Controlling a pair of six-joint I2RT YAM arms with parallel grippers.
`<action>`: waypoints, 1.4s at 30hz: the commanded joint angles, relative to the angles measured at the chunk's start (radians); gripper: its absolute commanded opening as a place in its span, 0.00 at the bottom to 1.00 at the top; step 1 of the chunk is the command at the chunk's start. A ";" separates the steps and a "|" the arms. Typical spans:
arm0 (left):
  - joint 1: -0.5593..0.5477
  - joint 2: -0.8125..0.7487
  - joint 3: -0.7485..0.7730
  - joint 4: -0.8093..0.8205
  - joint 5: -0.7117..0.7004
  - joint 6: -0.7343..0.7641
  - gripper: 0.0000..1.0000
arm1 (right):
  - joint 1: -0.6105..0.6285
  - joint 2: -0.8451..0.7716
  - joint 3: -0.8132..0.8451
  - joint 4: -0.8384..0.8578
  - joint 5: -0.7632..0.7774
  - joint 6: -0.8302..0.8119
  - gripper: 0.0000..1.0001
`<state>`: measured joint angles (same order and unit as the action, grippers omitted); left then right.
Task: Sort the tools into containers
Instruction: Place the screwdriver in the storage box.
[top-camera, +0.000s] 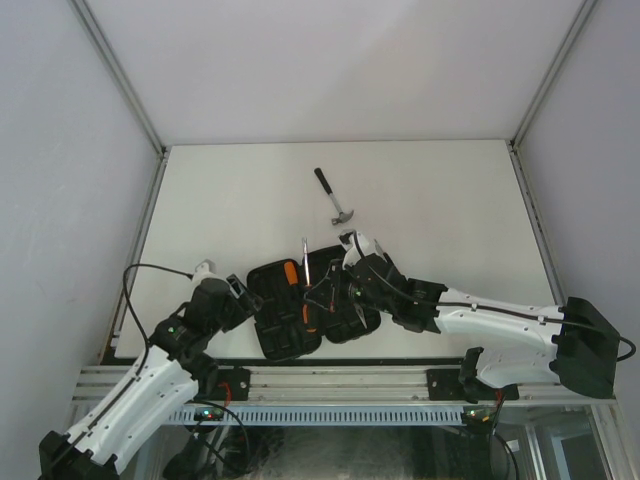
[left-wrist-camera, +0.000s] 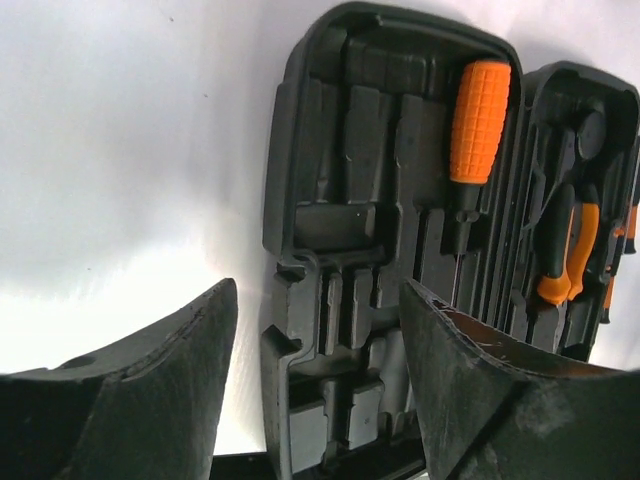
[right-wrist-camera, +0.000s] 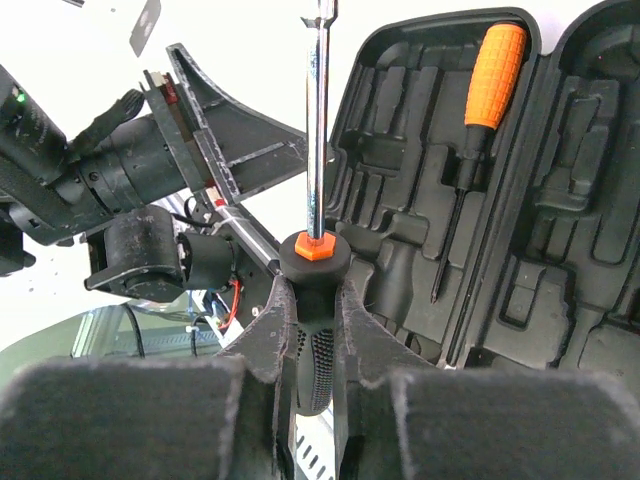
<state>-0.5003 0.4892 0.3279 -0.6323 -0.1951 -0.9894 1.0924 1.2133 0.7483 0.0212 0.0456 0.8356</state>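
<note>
Both arms match from my seat: left arm (top-camera: 150, 385) and right arm (top-camera: 500, 322) have white shells and black joint housings. A thin black cable (top-camera: 127, 295) loops off the left one. Left gripper (left-wrist-camera: 318, 290) fingers (left-wrist-camera: 470, 390) are matte black wedges with scuffed pale edges. There is a green light (right-wrist-camera: 15, 96) on its housing.

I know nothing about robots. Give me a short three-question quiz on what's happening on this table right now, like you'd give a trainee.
1. True or false: the black-handled steel claw hammer lies inside the open black plastic tool case.
2. Fill in: the left gripper has its jaws ____.
3. Which one holds the long black-handled steel screwdriver? A: left gripper. B: right gripper.
Key: 1 false, the hammer lies on the white table beyond the case; 2 open; 3 B.
</note>
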 joint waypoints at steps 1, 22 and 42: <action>0.008 0.050 -0.034 0.110 0.085 -0.026 0.68 | -0.005 -0.028 0.009 0.043 0.000 0.013 0.00; -0.193 0.206 -0.050 0.338 0.135 -0.113 0.60 | -0.001 -0.046 0.008 -0.016 0.072 0.008 0.00; -0.192 0.104 0.072 0.158 -0.083 0.074 0.67 | -0.034 0.138 0.201 -0.303 -0.077 -0.185 0.00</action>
<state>-0.6899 0.6064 0.3500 -0.4561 -0.2424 -0.9485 1.0660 1.2858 0.8391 -0.2264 0.0536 0.7300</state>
